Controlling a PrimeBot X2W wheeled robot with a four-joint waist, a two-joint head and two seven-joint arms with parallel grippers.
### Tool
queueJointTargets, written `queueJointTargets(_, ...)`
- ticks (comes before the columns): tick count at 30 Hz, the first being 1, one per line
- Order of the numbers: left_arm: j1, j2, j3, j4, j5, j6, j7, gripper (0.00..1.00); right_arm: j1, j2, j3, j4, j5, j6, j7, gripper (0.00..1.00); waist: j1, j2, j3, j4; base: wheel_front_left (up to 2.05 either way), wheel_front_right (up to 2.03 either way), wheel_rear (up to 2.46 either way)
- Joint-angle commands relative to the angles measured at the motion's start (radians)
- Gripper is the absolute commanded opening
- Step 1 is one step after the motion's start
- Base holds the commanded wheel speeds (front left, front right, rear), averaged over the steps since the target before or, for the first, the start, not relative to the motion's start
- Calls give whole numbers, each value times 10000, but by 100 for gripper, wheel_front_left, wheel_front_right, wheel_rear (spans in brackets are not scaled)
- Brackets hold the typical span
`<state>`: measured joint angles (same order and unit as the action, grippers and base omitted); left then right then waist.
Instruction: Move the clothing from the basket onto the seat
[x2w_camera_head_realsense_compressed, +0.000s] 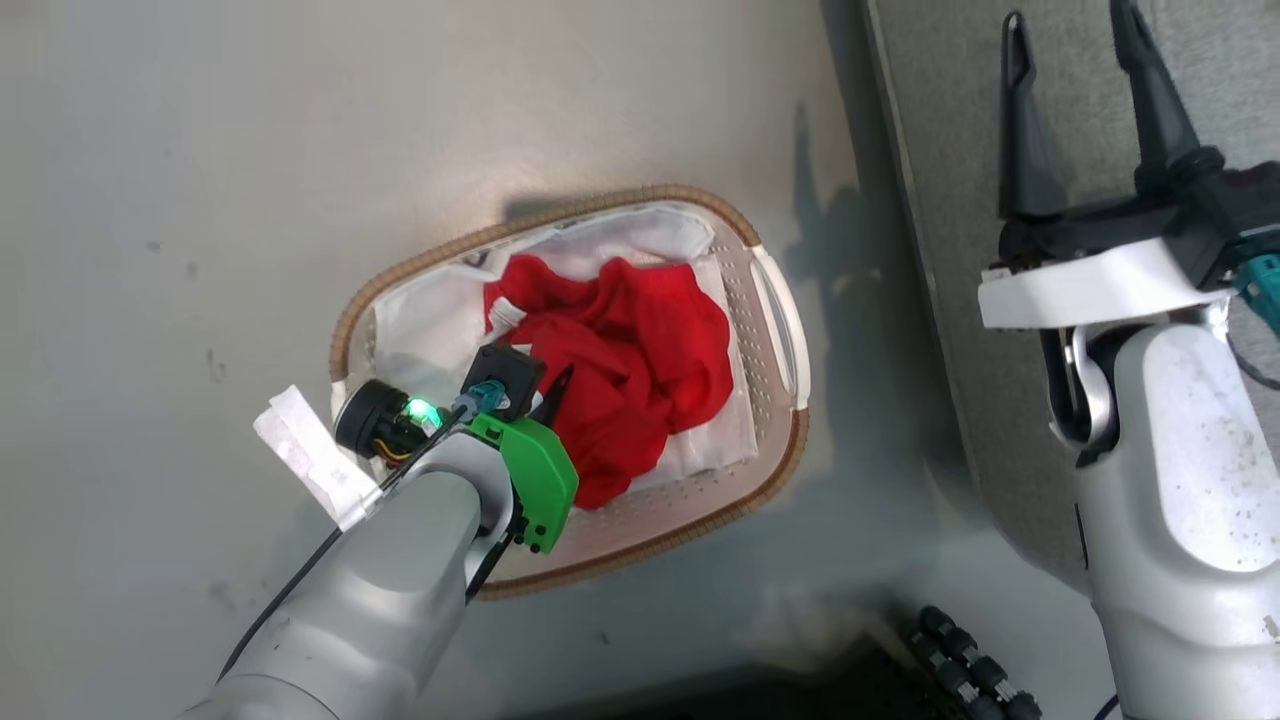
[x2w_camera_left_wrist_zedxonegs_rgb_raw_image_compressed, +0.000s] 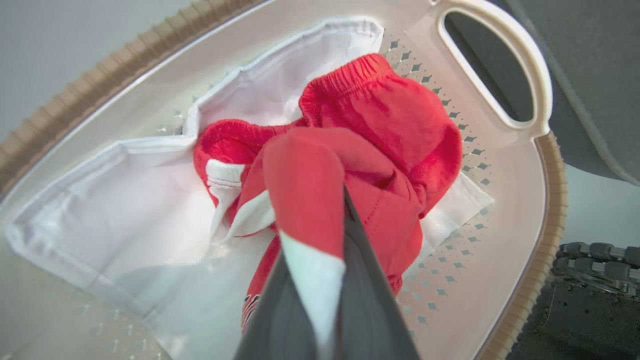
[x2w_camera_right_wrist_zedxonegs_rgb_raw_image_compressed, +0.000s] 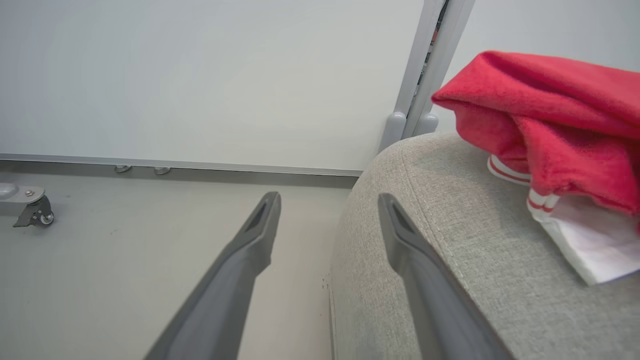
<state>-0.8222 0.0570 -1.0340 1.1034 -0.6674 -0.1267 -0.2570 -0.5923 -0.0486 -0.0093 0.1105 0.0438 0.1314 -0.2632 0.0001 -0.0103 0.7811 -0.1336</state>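
Observation:
The basket (x2w_camera_head_realsense_compressed: 775, 300) stands on the floor with bright red clothing (x2w_camera_head_realsense_compressed: 640, 350) bunched on its white liner (x2w_camera_left_wrist_zedxonegs_rgb_raw_image_compressed: 125, 200). My left gripper (x2w_camera_head_realsense_compressed: 555, 392) reaches down into the basket (x2w_camera_left_wrist_zedxonegs_rgb_raw_image_compressed: 500, 225) and is shut on a fold of the red clothing (x2w_camera_left_wrist_zedxonegs_rgb_raw_image_compressed: 385, 115), which has white trim; the fabric is pinched between the fingers of the left gripper (x2w_camera_left_wrist_zedxonegs_rgb_raw_image_compressed: 325, 220). My right gripper (x2w_camera_head_realsense_compressed: 1070, 30) hangs open and holds nothing, over the left edge of the grey seat (x2w_camera_head_realsense_compressed: 950, 150). Across that edge spreads the right gripper (x2w_camera_right_wrist_zedxonegs_rgb_raw_image_compressed: 329, 199), and another red garment (x2w_camera_right_wrist_zedxonegs_rgb_raw_image_compressed: 550, 115) with white stripes lies on the seat (x2w_camera_right_wrist_zedxonegs_rgb_raw_image_compressed: 450, 260).
Pale bare floor (x2w_camera_head_realsense_compressed: 200, 200) surrounds the basket. The seat's edge runs close beside the basket's right handle (x2w_camera_left_wrist_zedxonegs_rgb_raw_image_compressed: 495, 65). A dark ribbed part (x2w_camera_head_realsense_compressed: 960, 670) lies at the bottom right. A white wall panel (x2w_camera_right_wrist_zedxonegs_rgb_raw_image_compressed: 200, 75) and a castor (x2w_camera_right_wrist_zedxonegs_rgb_raw_image_compressed: 35, 212) stand beyond.

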Motion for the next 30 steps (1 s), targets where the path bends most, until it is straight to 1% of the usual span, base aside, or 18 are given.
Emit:
queueJointTargets(1,-103,113,38,-106,127,44,-80,0,241,-35,-37,95,-85,-14,-24,100,-1,103,-819,301,0,0,0)
queueJointTargets(5,7,402,322,-985,443,193,-80,0,655,-36,-115,351,-204,-14,-24,100,-1,103,-1631,514,0,0,0)
queueJointTargets(10,390,950,583,-2305,1118,372,-71,0,1242,-36,-187,673,-321,-14,-24,100,-1,103,-2729,742,0,0,0)
queueJointTargets(16,647,1653,878,-3594,1717,361,-72,0,1968,-36,-138,1040,-416,-14,-24,100,-1,103,-4034,880,0,0,0)
queueJointTargets(19,484,1982,760,-4025,2135,324,-74,0,2339,-36,-129,1202,-452,-14,-24,100,-1,103,-4673,915,0,0,0)
queueJointTargets(24,105,2366,757,-4570,2224,232,-13,0,2861,-36,-40,1391,-442,-14,-24,100,-1,103,-5518,887,0,0,0)
queueJointTargets(30,-559,2828,1161,-5506,1992,307,290,0,3259,-35,68,1487,-400,-14,-24,100,-1,103,-6204,761,0,0,0)
